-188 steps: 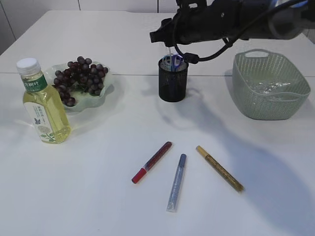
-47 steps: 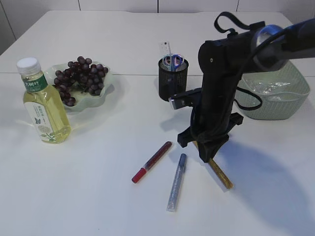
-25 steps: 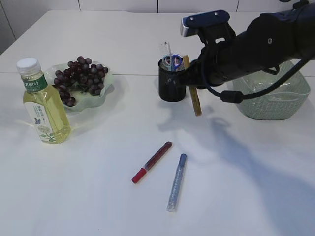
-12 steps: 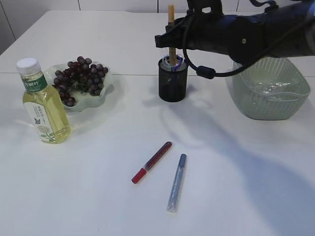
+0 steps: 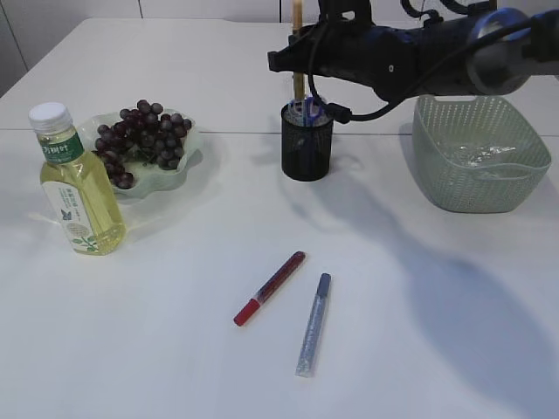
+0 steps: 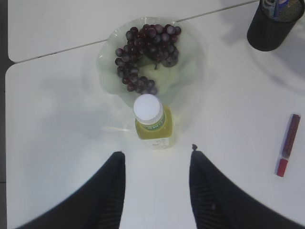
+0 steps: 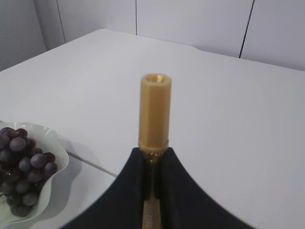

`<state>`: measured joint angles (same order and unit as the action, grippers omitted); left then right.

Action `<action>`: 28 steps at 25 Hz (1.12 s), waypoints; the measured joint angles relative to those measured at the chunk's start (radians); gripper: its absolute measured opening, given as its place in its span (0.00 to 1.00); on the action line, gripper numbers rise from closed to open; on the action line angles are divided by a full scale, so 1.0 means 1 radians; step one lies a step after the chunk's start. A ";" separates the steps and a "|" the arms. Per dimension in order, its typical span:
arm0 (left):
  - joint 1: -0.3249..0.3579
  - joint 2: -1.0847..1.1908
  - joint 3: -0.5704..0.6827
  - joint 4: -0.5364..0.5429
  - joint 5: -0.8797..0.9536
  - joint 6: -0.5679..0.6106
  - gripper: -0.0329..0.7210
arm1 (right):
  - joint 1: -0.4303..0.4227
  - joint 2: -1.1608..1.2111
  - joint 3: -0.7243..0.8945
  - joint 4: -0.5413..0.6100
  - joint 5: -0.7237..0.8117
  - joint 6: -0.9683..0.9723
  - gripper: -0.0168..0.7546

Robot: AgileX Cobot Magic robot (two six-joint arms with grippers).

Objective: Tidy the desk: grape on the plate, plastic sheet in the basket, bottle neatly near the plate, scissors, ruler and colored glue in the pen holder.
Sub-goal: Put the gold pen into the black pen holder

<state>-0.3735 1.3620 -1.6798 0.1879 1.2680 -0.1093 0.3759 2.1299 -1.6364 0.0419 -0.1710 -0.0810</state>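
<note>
two glue pens, red [image 5: 269, 288] and silver [image 5: 314, 324], lie on the near desk [image 5: 175, 349]. right claw [image 7: 153, 157] grips the gold glue pen [image 7: 155, 114] upright over the pen holder [image 5: 307, 141]; left claw [image 6: 155, 164] hangs open above the bottle [image 6: 151, 121].

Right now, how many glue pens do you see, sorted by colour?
Gold glue pen, held upright in the right tool above the pen holder: 1
Red glue pen, on the table: 1
Silver glue pen, on the table: 1
Total: 3
</note>
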 joint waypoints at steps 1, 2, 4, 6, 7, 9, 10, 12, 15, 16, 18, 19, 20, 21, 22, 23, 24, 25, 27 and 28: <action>0.000 0.000 0.000 0.000 0.000 0.000 0.47 | -0.005 0.007 -0.006 0.002 0.006 0.000 0.07; 0.000 0.000 0.000 0.000 0.000 0.000 0.47 | -0.011 0.016 -0.013 0.002 0.007 0.000 0.07; 0.000 0.000 0.000 0.000 0.000 0.000 0.47 | -0.020 0.025 -0.017 0.009 0.007 -0.002 0.07; 0.000 0.000 0.000 0.000 0.000 0.000 0.47 | -0.026 0.035 -0.022 0.011 0.009 -0.002 0.07; 0.000 0.000 0.000 0.000 0.000 0.000 0.47 | -0.028 0.042 -0.022 0.011 0.012 -0.002 0.07; 0.000 0.000 0.000 0.000 0.000 0.000 0.47 | -0.032 0.054 -0.026 0.011 0.012 -0.002 0.07; 0.000 0.000 0.000 0.000 0.000 0.000 0.47 | -0.032 0.060 -0.026 0.011 0.016 -0.002 0.07; 0.000 0.000 0.000 0.000 0.000 0.000 0.47 | -0.032 0.069 -0.026 0.011 0.016 -0.002 0.07; 0.000 0.000 0.000 0.000 0.000 0.000 0.47 | -0.032 0.078 -0.029 0.011 0.017 -0.002 0.07; 0.000 0.000 0.000 0.000 0.000 0.000 0.47 | -0.032 0.079 -0.029 0.011 0.017 -0.002 0.07; 0.000 0.000 0.000 0.000 0.000 0.000 0.47 | -0.032 0.080 -0.029 0.011 0.017 -0.002 0.07; 0.000 0.000 0.000 0.000 0.000 0.000 0.47 | -0.032 0.082 -0.029 0.011 0.017 -0.002 0.07; 0.000 0.000 0.000 0.000 0.000 0.000 0.47 | -0.032 0.084 -0.029 0.011 0.020 -0.002 0.07; 0.000 0.000 0.000 0.000 0.000 0.000 0.47 | -0.032 0.084 -0.029 0.011 0.028 -0.002 0.07; 0.000 0.000 0.000 0.000 0.000 0.000 0.47 | -0.032 0.084 -0.029 0.011 0.036 -0.002 0.07; 0.000 0.000 0.000 0.000 0.000 0.000 0.47 | -0.032 0.086 -0.029 0.011 0.042 -0.002 0.07; 0.000 0.000 0.000 0.000 0.000 0.000 0.47 | -0.032 0.086 -0.029 0.011 0.045 -0.002 0.07; 0.000 0.000 0.000 0.000 0.000 0.000 0.47 | -0.032 0.086 -0.029 0.011 0.050 -0.002 0.07; 0.000 0.000 0.000 0.000 0.000 0.000 0.47 | -0.032 0.086 -0.029 0.011 0.052 -0.002 0.08; 0.000 0.000 0.000 0.000 0.000 0.000 0.47 | -0.032 0.086 -0.029 0.011 0.052 -0.002 0.08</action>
<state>-0.3735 1.3620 -1.6798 0.1879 1.2680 -0.1093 0.3443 2.2158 -1.6656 0.0526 -0.1194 -0.0829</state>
